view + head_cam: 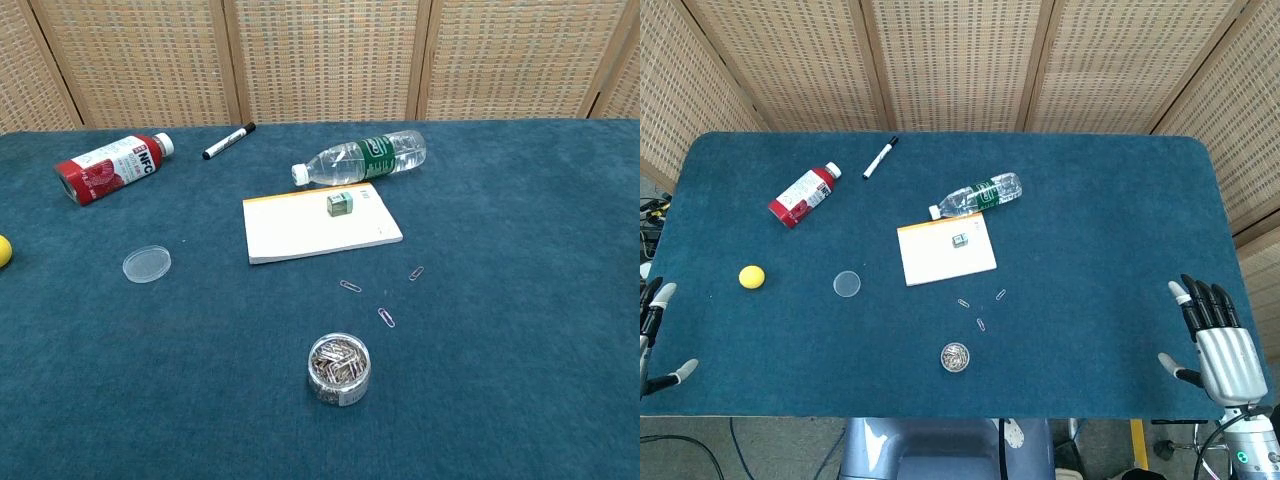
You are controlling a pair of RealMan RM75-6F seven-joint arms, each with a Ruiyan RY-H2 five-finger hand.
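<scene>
Head view: my right hand [1218,345] is held open at the right edge of the blue surface [1100,230], fingers spread, holding nothing. My left hand [654,335] is cut off at the left edge; its fingers look apart. Nearest it lies a yellow ball [751,277]. Wide bare cloth separates my right hand from the central notepad [945,252].

Chest view: neither hand shows. The red bottle [108,167] reads "NFC"; the paperclip jar [339,367] stands near the front.

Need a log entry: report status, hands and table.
Left robot hand and right robot hand open, holding nothing. Paper clip tub untouched, lid off. Three loose clips nearby.
</scene>
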